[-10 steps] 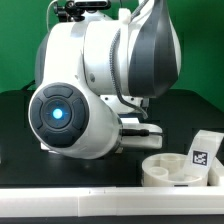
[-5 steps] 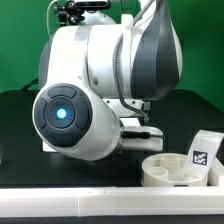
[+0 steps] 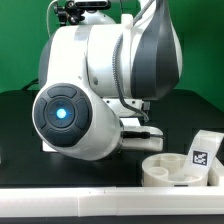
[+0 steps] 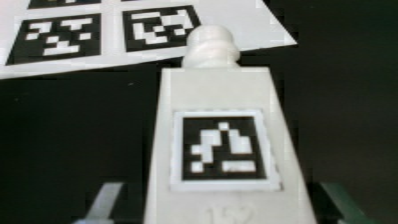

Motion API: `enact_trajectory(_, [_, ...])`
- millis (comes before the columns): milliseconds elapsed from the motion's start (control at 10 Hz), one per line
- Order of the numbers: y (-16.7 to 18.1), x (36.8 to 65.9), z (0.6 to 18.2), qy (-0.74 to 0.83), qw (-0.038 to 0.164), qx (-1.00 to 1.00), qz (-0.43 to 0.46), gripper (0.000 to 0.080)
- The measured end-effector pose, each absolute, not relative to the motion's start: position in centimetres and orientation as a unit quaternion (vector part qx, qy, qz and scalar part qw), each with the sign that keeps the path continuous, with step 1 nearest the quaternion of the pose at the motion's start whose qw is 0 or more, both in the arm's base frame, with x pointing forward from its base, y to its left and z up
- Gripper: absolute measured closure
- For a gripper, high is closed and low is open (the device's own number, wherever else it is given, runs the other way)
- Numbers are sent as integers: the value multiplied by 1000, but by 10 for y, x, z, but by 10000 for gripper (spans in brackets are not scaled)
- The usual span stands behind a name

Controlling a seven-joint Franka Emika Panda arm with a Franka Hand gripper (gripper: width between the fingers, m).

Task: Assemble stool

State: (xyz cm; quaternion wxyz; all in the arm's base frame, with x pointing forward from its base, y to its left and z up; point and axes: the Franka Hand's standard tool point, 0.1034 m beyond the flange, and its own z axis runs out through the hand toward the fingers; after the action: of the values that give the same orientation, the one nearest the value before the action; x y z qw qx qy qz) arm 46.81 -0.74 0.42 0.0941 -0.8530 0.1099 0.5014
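Low at the exterior view's right, the round seat disc [image 3: 172, 170] rests on the black table [image 3: 15, 120] with a tagged leg [image 3: 204, 152] standing in it, both beyond the white rail [image 3: 90, 200]; the arm [image 3: 110, 80] fills most of that view and hides the gripper there. Through the wrist camera a white leg [image 4: 217, 140] lies on the table with its tag facing the lens and its round peg [image 4: 214, 45] pointing toward the marker board [image 4: 125, 30]; whether the peg touches the board cannot be told. The gripper [image 4: 222, 205] straddles the leg's wide end, roughly half open: its fingers [image 4: 107, 202] stand one on either side, closed on the leg, so it appears to be held. The step in hand looks like the pick-up of this leg. The next move calls for the jaws to stay closed on both flanks, so the leg does not twist or skid, through a straight lift clear of the marker board before the peg is carried to a recess in the seat disc
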Motion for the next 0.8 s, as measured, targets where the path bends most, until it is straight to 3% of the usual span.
enact_trajectory(100, [-7,473,11,106,95,-855,499,463])
enact_trajectory(500, [10,505,77,90,90,-851,509,462])
enact_trajectory(600, [13,514,86,90,88,-858,498,462])
enact_trajectory(800, [12,517,81,91,88,-867,482,462])
